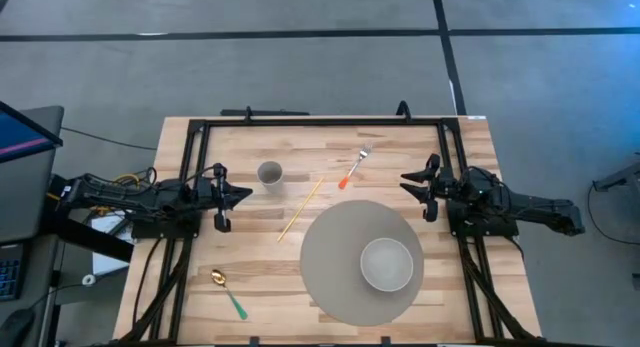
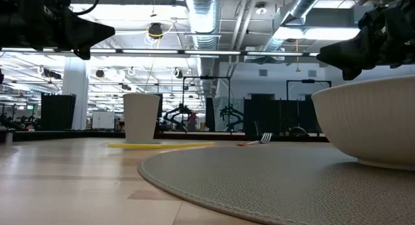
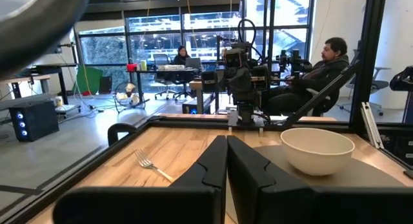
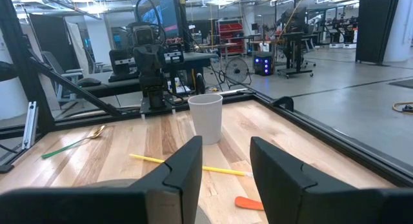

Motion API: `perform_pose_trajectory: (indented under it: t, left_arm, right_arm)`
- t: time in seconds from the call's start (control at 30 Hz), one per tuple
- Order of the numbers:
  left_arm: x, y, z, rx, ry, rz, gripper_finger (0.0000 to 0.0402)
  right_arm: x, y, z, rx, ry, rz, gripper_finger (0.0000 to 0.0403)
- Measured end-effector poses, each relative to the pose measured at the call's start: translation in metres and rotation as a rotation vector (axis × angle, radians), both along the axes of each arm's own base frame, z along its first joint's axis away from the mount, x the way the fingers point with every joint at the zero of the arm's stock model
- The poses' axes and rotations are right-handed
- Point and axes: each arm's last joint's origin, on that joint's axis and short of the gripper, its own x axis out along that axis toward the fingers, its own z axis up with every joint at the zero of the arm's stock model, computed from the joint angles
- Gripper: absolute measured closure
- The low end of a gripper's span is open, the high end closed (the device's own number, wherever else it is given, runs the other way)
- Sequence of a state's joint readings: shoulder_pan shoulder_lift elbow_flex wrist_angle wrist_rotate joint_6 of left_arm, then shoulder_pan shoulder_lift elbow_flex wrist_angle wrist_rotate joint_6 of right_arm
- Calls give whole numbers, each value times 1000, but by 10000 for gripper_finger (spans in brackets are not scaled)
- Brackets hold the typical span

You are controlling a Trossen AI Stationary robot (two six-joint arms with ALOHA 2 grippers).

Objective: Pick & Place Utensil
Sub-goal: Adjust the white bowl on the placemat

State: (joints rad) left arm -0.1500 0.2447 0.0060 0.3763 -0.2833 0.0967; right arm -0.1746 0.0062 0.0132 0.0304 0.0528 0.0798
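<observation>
A fork with an orange handle (image 1: 354, 168) lies on the wooden table near the far edge; it also shows in the left wrist view (image 3: 151, 164). A spoon with a green handle (image 1: 228, 292) lies at the near left. A yellow chopstick (image 1: 300, 209) lies beside a white cup (image 1: 269, 174). A white bowl (image 1: 386, 263) sits on a round grey mat (image 1: 345, 249). My left gripper (image 1: 247, 195) is shut and empty above the table's left side. My right gripper (image 1: 405, 181) is open and empty above the table's right side.
A black frame (image 1: 320, 122) runs along the table's far edge and sides. People sit at desks in the room beyond the table (image 3: 322, 62). Bare wood lies between the cup and the spoon.
</observation>
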Motion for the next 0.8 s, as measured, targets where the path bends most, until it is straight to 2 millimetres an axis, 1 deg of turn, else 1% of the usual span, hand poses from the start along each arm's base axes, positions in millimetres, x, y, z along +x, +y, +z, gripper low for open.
perform_pose_trajectory:
  t: [0.27, 0.43, 0.67, 0.8]
  left_arm:
    - [-2, 0, 10, -14, -104, 1, 389]
    - [-2, 0, 12, -16, -122, 1, 389]
    - [-3, 1, 15, 34, -148, 17, 388]
    - [-4, 1, 21, 33, -169, 19, 370]
  right_arm:
    - [0, 0, 0, 0, 0, 0, 278]
    - [0, 0, 2, -4, -24, 0, 278]
    - [-1, 0, 13, -24, -135, 0, 278]
    - [-4, 0, 25, -54, -255, -10, 278]
